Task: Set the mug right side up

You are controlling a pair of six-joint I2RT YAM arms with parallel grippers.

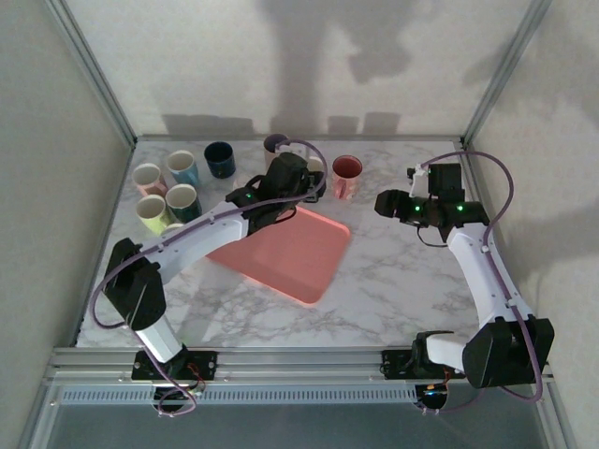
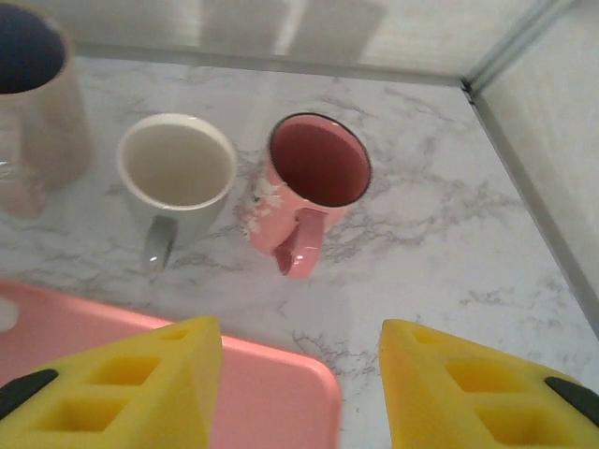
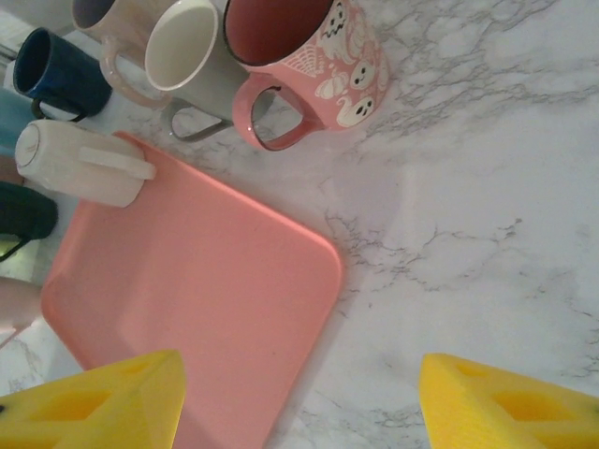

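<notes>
So the pink mug [image 2: 314,187] is standing upright, mouth up, on the desk [image 2: 440,243] just past the far corner of the tray [image 2: 94,323]. Its handle points toward the near side, and there are little white ghosts printed on it. A white mug [image 2: 178,168] sits just left of it, also upright, and the two look like they're touching or nearly so.

The left jaws hang above the tray's far corner, a bit nearer than the pink mug. The yellow pads [image 2: 122,393] are spread with nothing between them, so they're released.

The right jaws are over toward the right, above bare desk beside the tray. They're spread wide with nothing in them either.

One cream mug [image 3: 75,161] lies on its side by the tray's left corner. I can't tell if it's resting on the tray or just next to it. A bunch of other mugs [image 1: 182,168] stand at the far left of the desk.
</notes>
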